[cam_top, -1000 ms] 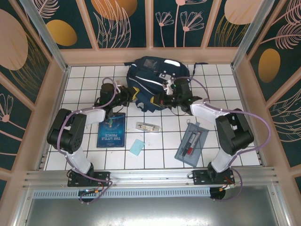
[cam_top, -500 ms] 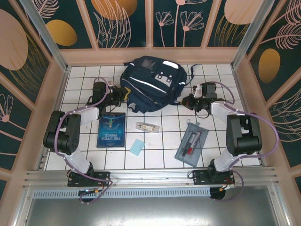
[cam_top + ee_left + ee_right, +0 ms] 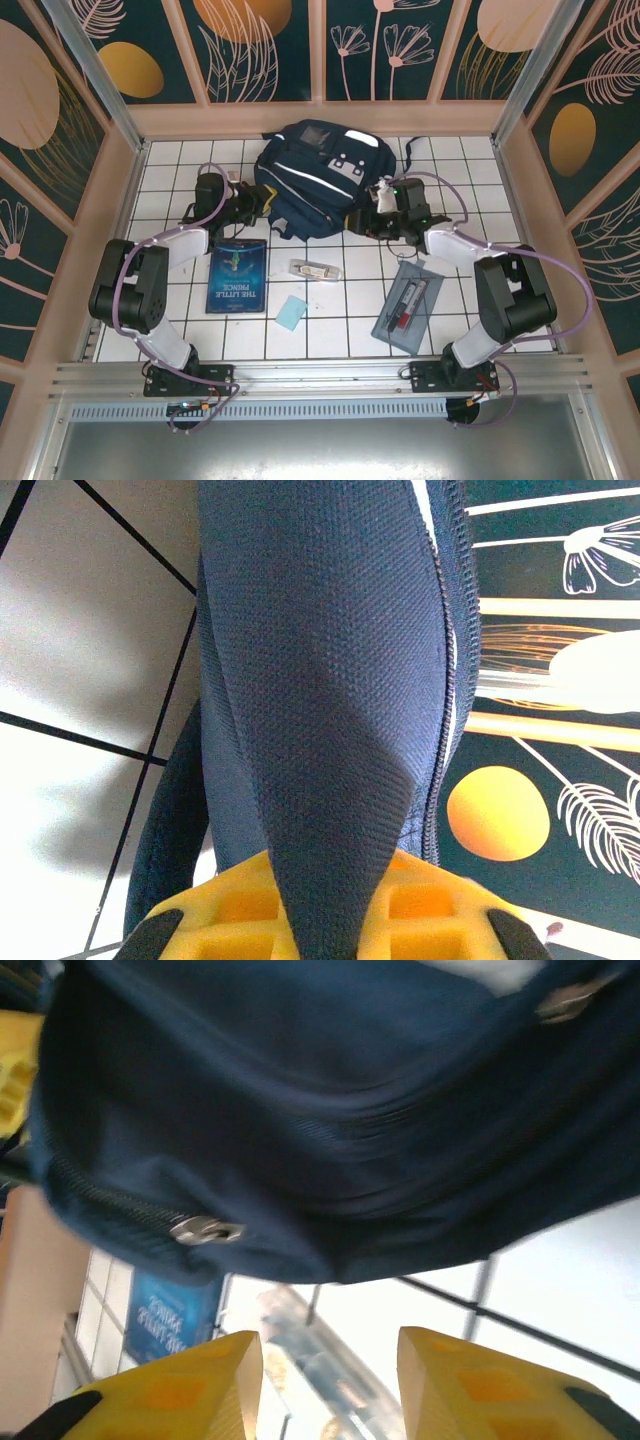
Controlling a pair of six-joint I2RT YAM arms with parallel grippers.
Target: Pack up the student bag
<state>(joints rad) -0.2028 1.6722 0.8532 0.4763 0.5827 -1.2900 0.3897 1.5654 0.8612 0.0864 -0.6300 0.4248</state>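
The student bag point(image 3: 320, 175), a navy backpack with white stripes, lies at the back middle of the tiled table. My left gripper point(image 3: 262, 205) is at its left lower edge, shut on a fold of the bag's fabric. In the left wrist view that navy fold point(image 3: 320, 660) runs down between the yellow pads point(image 3: 440, 910) of the left gripper point(image 3: 330, 905). My right gripper point(image 3: 366, 217) is at the bag's right lower edge, open. In the right wrist view the right gripper point(image 3: 330, 1350) stands empty just under the bag point(image 3: 350, 1110), near a metal zipper pull point(image 3: 205, 1230).
A blue book point(image 3: 237, 276) lies front left of the bag, a clear packet point(image 3: 315, 269) in the middle, and a light blue card point(image 3: 292, 313) below it. A grey transparent pencil case point(image 3: 408, 305) holding pens lies front right. Wooden walls enclose the table.
The bag has shifted a little to the left. My right gripper pulled away to the right, then came back to the bag's edge and opened. The left gripper keeps its hold on the fabric.
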